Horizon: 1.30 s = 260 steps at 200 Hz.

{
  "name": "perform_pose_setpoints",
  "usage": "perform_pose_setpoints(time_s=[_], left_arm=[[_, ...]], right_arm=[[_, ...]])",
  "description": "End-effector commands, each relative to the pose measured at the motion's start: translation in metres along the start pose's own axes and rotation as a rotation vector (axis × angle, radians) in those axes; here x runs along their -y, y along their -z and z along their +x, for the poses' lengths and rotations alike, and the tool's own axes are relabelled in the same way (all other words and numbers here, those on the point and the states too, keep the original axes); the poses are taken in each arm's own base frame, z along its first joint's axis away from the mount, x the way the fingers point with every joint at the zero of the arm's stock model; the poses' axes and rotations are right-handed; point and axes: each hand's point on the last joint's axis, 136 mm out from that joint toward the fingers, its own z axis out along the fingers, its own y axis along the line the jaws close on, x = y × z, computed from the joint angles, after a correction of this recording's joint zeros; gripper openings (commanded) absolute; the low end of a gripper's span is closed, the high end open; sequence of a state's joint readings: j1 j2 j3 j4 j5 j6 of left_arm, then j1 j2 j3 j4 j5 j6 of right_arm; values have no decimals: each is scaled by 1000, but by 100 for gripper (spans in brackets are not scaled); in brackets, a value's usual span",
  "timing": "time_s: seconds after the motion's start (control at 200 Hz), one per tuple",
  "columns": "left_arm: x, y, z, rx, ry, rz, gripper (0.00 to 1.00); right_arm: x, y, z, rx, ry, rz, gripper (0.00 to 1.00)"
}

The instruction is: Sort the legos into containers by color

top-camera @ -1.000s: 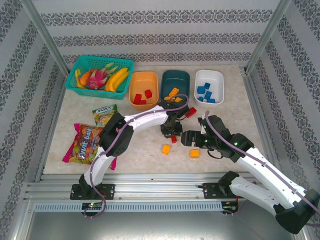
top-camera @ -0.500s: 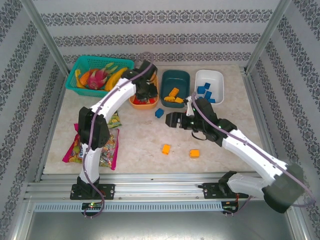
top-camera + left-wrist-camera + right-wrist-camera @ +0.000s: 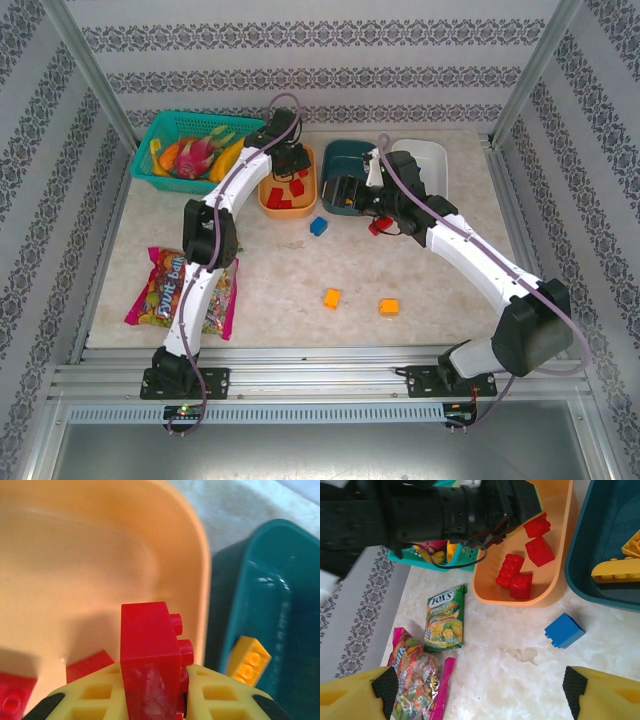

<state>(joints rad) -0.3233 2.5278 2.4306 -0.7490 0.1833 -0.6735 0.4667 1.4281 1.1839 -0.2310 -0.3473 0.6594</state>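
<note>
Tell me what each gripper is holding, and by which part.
The left gripper clamps a red brick by one end, and the rest sticks out past its fingertips over the orange bowl. The right gripper is open and holds nothing.

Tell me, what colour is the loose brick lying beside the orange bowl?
The brick is blue, clearest in the right wrist view.

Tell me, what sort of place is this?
Most likely a robot test bench, not a home: the left arm and right arm are bolted to a metal rail, patterned panels box in the table, and toy bricks lie near sorting bowls.
</note>
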Motion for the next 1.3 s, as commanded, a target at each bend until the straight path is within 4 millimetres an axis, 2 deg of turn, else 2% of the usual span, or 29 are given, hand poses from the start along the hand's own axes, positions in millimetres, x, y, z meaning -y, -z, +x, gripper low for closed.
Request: perform_pose_setpoints(time_s=[0.0, 0.095, 0.255, 0.495, 0.62, 0.689, 0.879, 1.029, 1.069, 1.099, 1.109, 1.119, 1.124, 1.144, 1.149, 1.154, 1.169, 1.179, 1.189, 1.209, 1.214, 1.219, 1.229, 1.239, 1.279, 1.294], left_arm=[[5, -6, -27, 54, 39, 90, 23], [7, -18, -21, 22, 50, 127, 25], [6, -22, -16, -7, 71, 130, 28], [6, -17, -4, -64, 96, 127, 41], [13, -3, -6, -67, 97, 145, 50], [18, 9, -10, -57, 95, 151, 53], [35, 59, -24, 0, 90, 170, 55], [45, 115, -28, 66, 73, 181, 58], [44, 129, -24, 71, 72, 190, 58], [40, 130, -16, 54, 64, 191, 59], [43, 142, -16, 62, 57, 204, 59], [40, 137, -12, 51, 56, 199, 59], [41, 146, -12, 58, 52, 206, 59], [39, 147, -5, 50, 43, 206, 60], [40, 154, -5, 55, 39, 211, 60], [38, 151, -4, 54, 40, 210, 60], [38, 160, 0, 56, 38, 217, 60], [33, 154, 5, 46, 41, 211, 60], [34, 165, 6, 56, 38, 222, 61], [29, 162, 13, 51, 42, 223, 61], [30, 169, 15, 54, 42, 229, 62], [28, 165, 17, 51, 43, 228, 62], [27, 174, 19, 59, 43, 236, 62], [24, 171, 23, 57, 48, 234, 62], [16, 185, 37, 68, 56, 244, 64], [12, 185, 42, 68, 62, 244, 64]], right_arm=[[-4, 1, -6, 12, -11, -23, 88], [-2, 1, -8, 19, -14, -22, 88], [1, -2, -7, 7, -19, -15, 88], [8, -3, 0, -10, -30, 10, 88], [14, -3, 4, -30, -2, 69, 88], [20, -5, 9, -60, 17, 114, 87], [41, -11, 23, -123, 77, 284, 86], [52, -28, 40, -184, 103, 398, 86], [53, -35, 45, -198, 101, 419, 87], [53, -42, 49, -203, 98, 429, 87], [54, -44, 51, -206, 99, 433, 88], [53, -46, 52, -207, 98, 433, 88], [53, -47, 53, -207, 97, 434, 88], [54, -52, 56, -210, 93, 438, 88], [54, -53, 57, -211, 92, 438, 88], [54, -54, 58, -212, 89, 437, 88], [54, -58, 60, -212, 86, 436, 89], [54, -61, 62, -213, 83, 434, 89], [55, -63, 64, -214, 78, 434, 89], [56, -69, 66, -212, 69, 433, 89], [56, -70, 67, -213, 68, 434, 89], [56, -71, 68, -211, 65, 434, 89], [56, -74, 70, -212, 62, 432, 89], [57, -76, 70, -210, 57, 432, 89], [58, -86, 76, -212, 44, 433, 90], [59, -90, 77, -212, 41, 437, 90]])
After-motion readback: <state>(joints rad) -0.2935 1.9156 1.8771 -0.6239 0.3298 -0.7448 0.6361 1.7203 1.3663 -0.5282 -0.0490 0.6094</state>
